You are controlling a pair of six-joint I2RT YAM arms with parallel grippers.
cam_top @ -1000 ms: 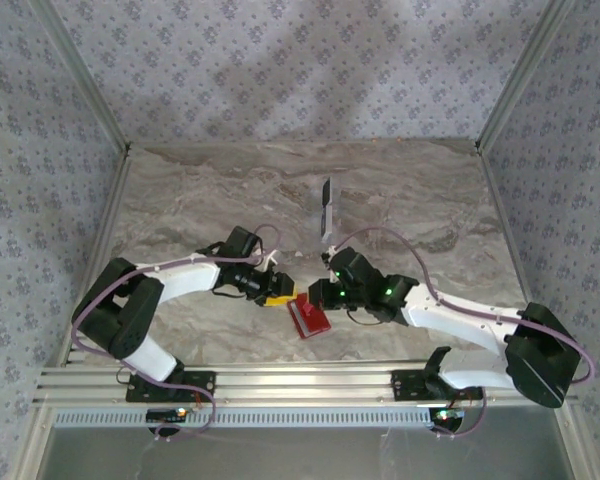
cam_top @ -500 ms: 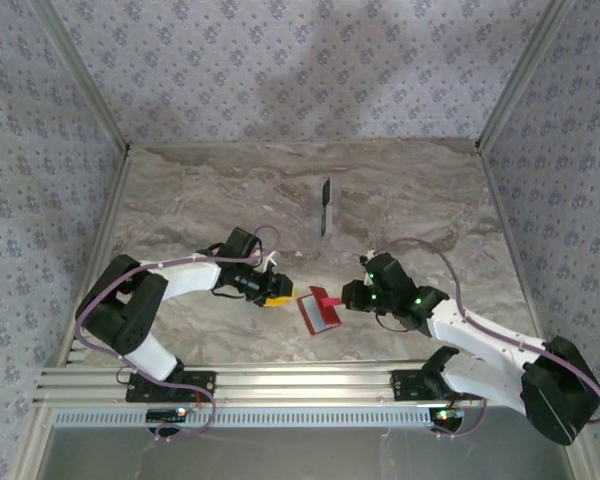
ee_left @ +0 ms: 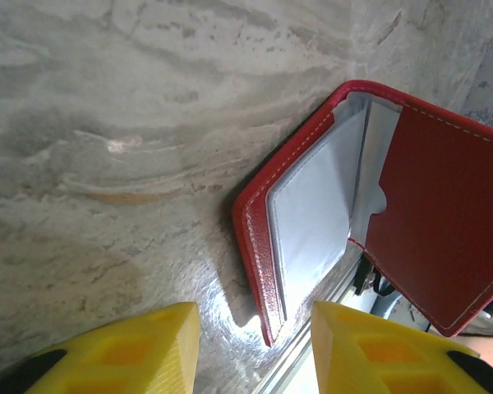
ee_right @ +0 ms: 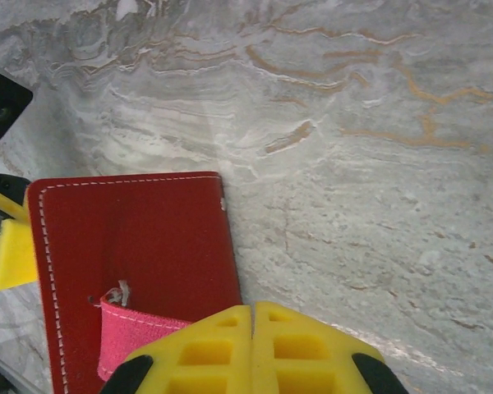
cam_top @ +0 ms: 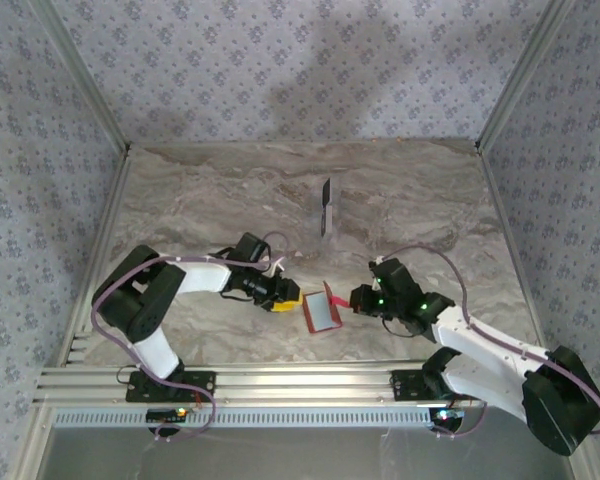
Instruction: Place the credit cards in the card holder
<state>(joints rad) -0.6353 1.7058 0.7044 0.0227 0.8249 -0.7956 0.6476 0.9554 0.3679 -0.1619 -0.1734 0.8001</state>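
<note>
Red wallet (cam_top: 322, 312): held open at the front middle of the table (cam_top: 200, 190), gripped by its strap (ee_right: 127, 328) in the closed right gripper (ee_right: 252, 316). Left gripper (ee_left: 251, 316): jaws parted, nothing held.

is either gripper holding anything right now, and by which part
The right gripper holds the flat red card holder by its small strap tab, jaws shut. The left gripper is empty, jaws apart.
</note>
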